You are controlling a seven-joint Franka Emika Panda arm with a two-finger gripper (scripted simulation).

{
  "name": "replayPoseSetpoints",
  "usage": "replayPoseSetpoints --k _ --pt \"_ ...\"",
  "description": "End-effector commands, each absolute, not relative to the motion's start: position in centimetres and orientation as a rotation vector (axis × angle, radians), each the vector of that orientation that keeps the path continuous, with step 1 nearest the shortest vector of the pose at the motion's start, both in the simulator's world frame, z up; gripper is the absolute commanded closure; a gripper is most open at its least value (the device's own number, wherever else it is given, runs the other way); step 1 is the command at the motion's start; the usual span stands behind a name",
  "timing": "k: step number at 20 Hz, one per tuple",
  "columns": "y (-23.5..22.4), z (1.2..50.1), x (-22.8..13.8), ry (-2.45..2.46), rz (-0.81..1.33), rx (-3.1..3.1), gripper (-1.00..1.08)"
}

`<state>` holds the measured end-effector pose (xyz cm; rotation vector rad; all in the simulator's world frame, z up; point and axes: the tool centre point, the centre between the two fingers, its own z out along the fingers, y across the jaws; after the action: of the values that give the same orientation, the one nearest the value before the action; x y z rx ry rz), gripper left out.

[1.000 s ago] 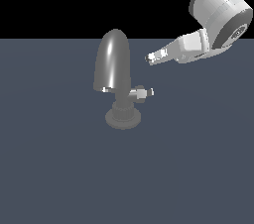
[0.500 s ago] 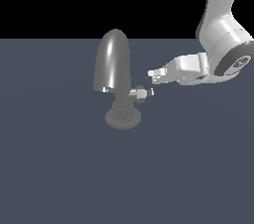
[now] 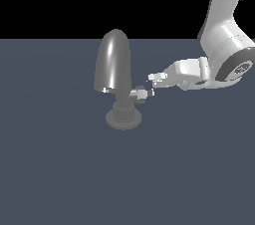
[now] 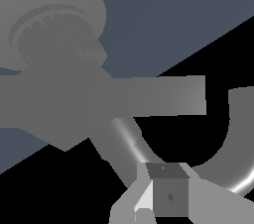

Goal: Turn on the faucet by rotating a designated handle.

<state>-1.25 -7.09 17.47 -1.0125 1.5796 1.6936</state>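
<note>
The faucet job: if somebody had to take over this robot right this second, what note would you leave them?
Gripper: carrying nothing, just above and to the exterior view's right of the handle. Whether its jaws are open or shut cannot be told.
Faucet: upright on the floor, spout tall, round base flat.
Handle: short stub sticking out from the neck toward the exterior view's right, no contact visible.
Done: arm brought close to the handle.
Left: probably lower onto the handle, then push or grip it and rotate it to turn the faucet on.
</note>
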Motion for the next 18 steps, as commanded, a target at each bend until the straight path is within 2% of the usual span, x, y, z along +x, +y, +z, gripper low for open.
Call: replayPoseSetpoints --k 1,11,13,18 --pt "-7.2 16.9 -1.8 1.580 1.694 -1.011 1.08" --pt "-7.6 13.7 -5.5 1.579 1.694 -1.010 1.08" --pt "-7.4 15.5 -4.2 1.560 1.667 -1.038 1.08" --pt "-7.5 12.2 -4.8 1.568 1.679 -1.026 1.08"
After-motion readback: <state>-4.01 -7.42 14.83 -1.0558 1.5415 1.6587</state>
